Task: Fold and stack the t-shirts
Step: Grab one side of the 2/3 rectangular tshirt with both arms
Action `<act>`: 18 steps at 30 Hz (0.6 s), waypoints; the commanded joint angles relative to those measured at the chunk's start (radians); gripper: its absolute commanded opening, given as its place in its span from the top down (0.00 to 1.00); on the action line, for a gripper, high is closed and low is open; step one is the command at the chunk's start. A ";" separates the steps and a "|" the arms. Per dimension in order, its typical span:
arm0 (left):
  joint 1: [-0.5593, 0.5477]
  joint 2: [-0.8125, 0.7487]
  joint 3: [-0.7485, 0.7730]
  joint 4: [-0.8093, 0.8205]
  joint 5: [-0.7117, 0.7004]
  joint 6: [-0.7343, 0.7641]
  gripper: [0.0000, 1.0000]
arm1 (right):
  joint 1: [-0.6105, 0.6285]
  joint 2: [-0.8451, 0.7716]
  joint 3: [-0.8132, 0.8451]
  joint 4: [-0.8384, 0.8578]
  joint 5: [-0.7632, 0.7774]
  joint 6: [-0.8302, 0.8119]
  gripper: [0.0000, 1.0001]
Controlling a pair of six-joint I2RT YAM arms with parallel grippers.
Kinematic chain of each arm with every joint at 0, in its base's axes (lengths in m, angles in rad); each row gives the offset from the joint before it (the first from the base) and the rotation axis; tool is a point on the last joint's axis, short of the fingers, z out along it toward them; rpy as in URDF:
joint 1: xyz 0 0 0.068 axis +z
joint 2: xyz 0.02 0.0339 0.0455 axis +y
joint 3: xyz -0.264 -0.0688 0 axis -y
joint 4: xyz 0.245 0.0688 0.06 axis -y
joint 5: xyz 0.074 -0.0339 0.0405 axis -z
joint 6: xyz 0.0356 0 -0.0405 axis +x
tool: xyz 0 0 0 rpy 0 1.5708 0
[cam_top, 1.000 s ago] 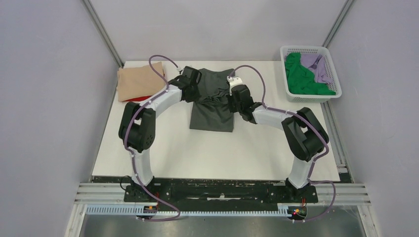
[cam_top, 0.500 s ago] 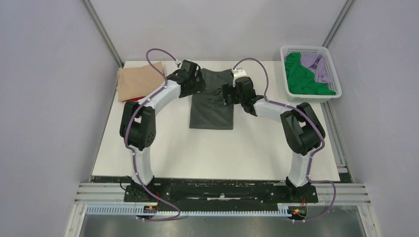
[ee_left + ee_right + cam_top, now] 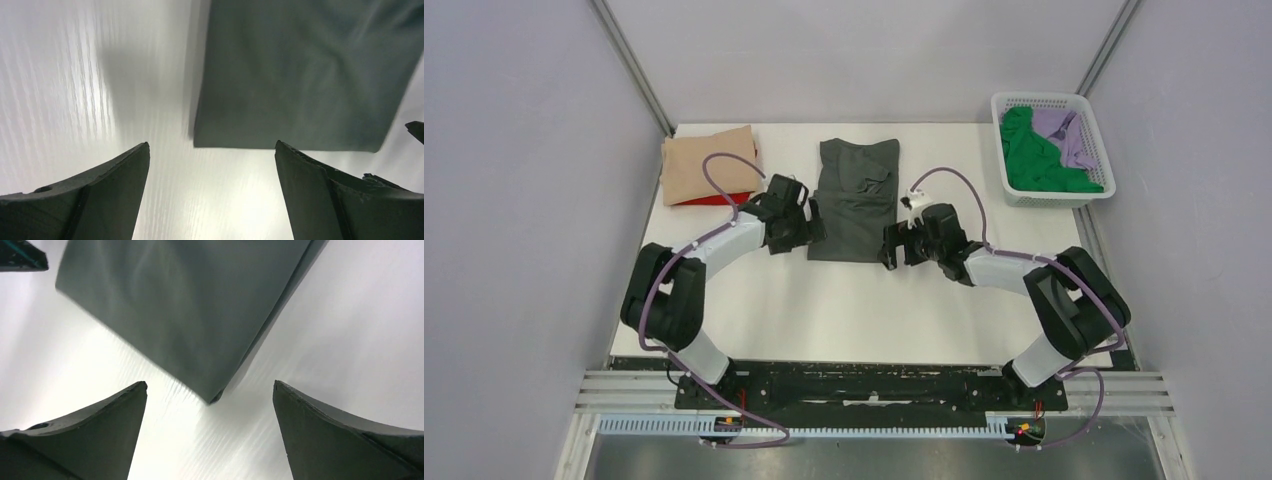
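A dark grey t-shirt [image 3: 856, 195] lies as a short strip at the middle back of the table, its near part folded up over its middle, collar end away from me. My left gripper [image 3: 810, 226] stands open just off the strip's near left corner, and my right gripper [image 3: 892, 246] stands open just off its near right corner. In the left wrist view the grey shirt [image 3: 300, 75] ends ahead of the open left gripper [image 3: 212, 147], with bare table between the fingers. In the right wrist view a corner of the grey shirt [image 3: 190, 305] points between the fingers of the open right gripper [image 3: 210, 383].
A folded tan t-shirt [image 3: 709, 165] lies at the back left on top of a red one [image 3: 714, 200]. A white lattice basket [image 3: 1039, 97] at the back right holds a green shirt [image 3: 1034, 160] and a lilac one [image 3: 1069, 135]. The white table [image 3: 844, 310] stretches toward the arm bases.
Both grippers let go of the grey shirt, opened and drew back toward me to its near corners. The shirt's near part now lies folded up over its middle.
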 commanded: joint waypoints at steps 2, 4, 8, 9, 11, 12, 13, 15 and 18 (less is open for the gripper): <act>0.001 -0.021 -0.082 0.076 0.070 -0.071 0.01 | 0.057 -0.051 -0.063 0.029 -0.035 0.006 0.03; 0.001 -0.006 -0.100 0.104 0.079 -0.083 0.05 | 0.073 -0.040 -0.054 0.016 0.003 0.001 0.07; 0.001 0.024 -0.109 0.129 0.088 -0.094 0.19 | 0.100 -0.020 -0.043 0.008 0.089 -0.013 0.18; 0.001 0.032 -0.111 0.130 0.086 -0.093 0.22 | 0.106 -0.014 -0.042 0.011 0.103 -0.016 0.21; 0.002 0.047 -0.111 0.131 0.085 -0.095 0.31 | 0.107 0.006 -0.036 0.017 0.116 -0.016 0.29; 0.002 0.054 -0.111 0.133 0.089 -0.095 0.33 | 0.108 0.015 -0.032 0.019 0.117 -0.016 0.31; 0.002 0.065 -0.112 0.133 0.094 -0.094 0.37 | 0.106 0.027 -0.029 0.021 0.117 -0.015 0.35; 0.001 0.077 -0.116 0.138 0.105 -0.095 0.42 | 0.108 0.042 -0.024 0.023 0.117 -0.013 0.40; 0.001 0.100 -0.121 0.149 0.109 -0.100 0.46 | 0.109 0.052 -0.027 0.036 0.127 -0.012 0.43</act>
